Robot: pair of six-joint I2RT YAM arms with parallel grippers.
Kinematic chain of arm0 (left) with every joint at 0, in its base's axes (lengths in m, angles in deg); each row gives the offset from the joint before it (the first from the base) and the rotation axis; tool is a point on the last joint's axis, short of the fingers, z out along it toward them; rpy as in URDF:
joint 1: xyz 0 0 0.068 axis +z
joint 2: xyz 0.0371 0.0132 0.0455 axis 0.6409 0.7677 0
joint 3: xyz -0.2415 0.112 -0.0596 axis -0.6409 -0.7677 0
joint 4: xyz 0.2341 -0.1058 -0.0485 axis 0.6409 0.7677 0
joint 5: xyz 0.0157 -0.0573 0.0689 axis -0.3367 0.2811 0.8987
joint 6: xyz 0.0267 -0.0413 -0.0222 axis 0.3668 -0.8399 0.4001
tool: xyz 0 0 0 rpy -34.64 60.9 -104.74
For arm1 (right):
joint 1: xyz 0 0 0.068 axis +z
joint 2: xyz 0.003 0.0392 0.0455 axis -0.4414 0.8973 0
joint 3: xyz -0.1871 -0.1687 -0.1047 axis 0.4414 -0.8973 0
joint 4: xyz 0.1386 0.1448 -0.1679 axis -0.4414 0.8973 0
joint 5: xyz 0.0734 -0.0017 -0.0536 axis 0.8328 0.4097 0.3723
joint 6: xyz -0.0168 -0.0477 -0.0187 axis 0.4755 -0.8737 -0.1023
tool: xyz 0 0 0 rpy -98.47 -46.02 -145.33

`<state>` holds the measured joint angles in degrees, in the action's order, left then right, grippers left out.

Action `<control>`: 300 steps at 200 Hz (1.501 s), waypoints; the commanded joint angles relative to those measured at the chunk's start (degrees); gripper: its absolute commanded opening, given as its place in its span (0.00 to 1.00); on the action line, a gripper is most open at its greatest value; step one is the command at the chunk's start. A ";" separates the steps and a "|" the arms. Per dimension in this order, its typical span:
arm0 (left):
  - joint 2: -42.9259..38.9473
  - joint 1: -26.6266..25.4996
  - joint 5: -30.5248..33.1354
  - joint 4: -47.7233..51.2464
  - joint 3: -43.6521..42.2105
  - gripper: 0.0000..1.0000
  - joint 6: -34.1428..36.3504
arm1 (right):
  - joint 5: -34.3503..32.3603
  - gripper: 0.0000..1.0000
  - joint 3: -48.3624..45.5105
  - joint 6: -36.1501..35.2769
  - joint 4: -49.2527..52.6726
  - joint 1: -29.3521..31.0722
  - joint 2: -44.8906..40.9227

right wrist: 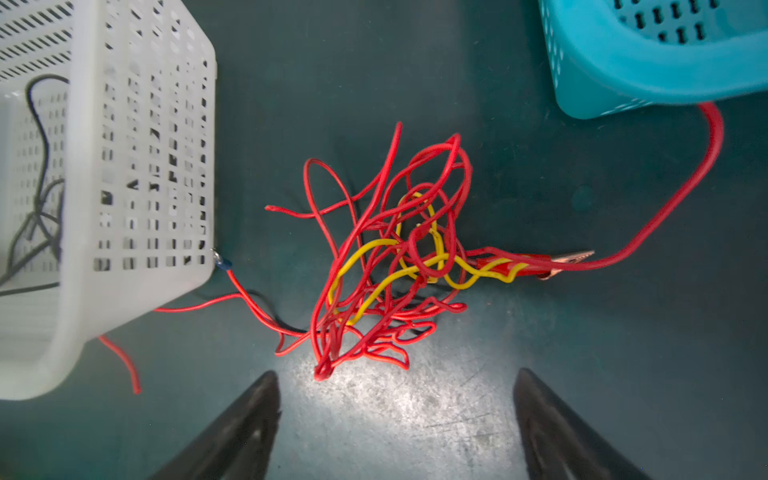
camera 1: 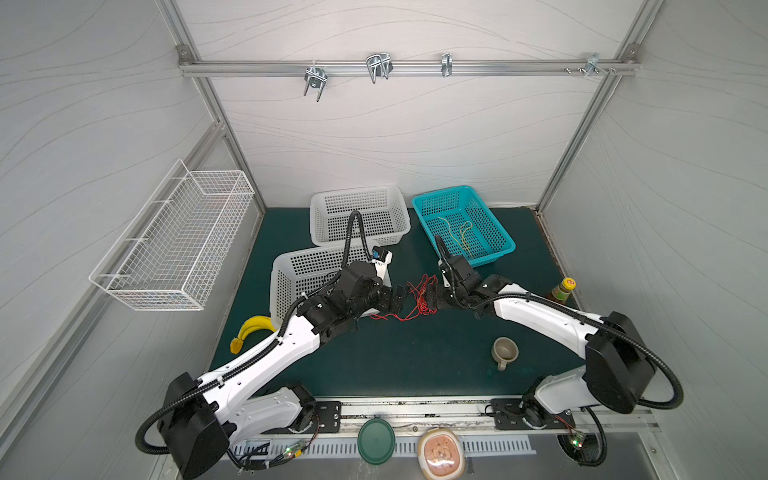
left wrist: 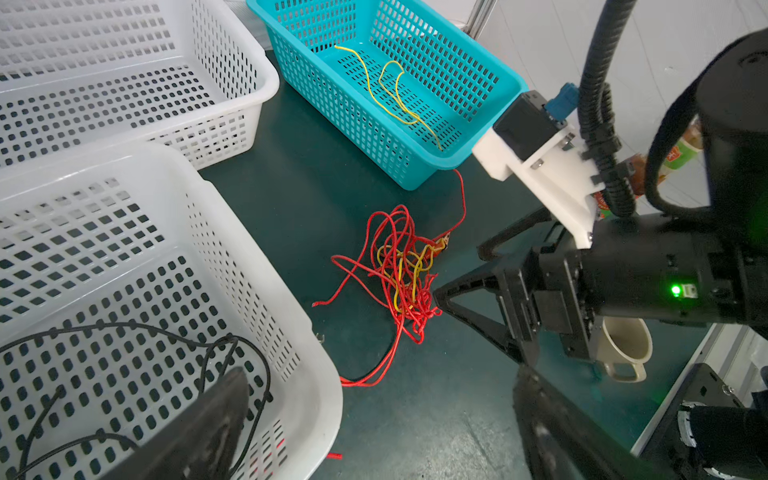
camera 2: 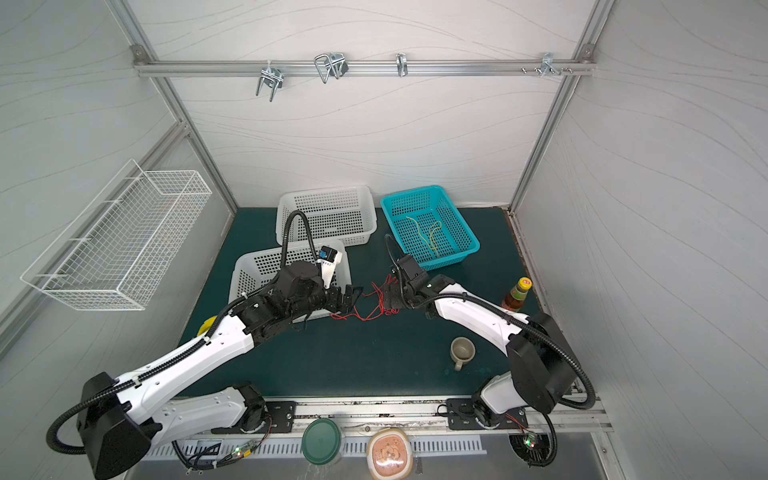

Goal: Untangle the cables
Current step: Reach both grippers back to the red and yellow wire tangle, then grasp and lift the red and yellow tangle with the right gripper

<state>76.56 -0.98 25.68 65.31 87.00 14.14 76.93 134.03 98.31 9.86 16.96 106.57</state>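
A tangle of red and yellow cables lies on the dark green mat between my two grippers. A red clip end sticks out of it, and one long red strand runs under the teal basket. My left gripper is open just left of the tangle, holding nothing. My right gripper is open at the tangle's right edge, with bare mat between its fingers. A yellow cable lies in the teal basket. Black cable lies in the near white basket.
The near white basket sits left of the tangle, a second white basket behind it, and the teal basket at the back right. A mug, a bottle and a banana stand on the mat.
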 commanded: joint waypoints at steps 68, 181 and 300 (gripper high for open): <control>3.56 -3.48 2.80 -3.68 2.18 1.00 -1.50 | 6.93 0.31 3.44 2.98 -6.34 1.67 8.72; 11.22 -3.71 0.93 -7.32 4.95 1.00 1.27 | -3.52 0.00 1.02 1.83 1.72 3.51 -6.09; 16.01 -5.48 1.98 -7.75 8.06 0.92 2.85 | -6.01 0.00 2.44 -0.96 9.82 3.01 -26.00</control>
<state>91.82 -6.34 27.00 59.85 91.81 16.13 72.38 134.95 98.24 17.10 20.20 84.03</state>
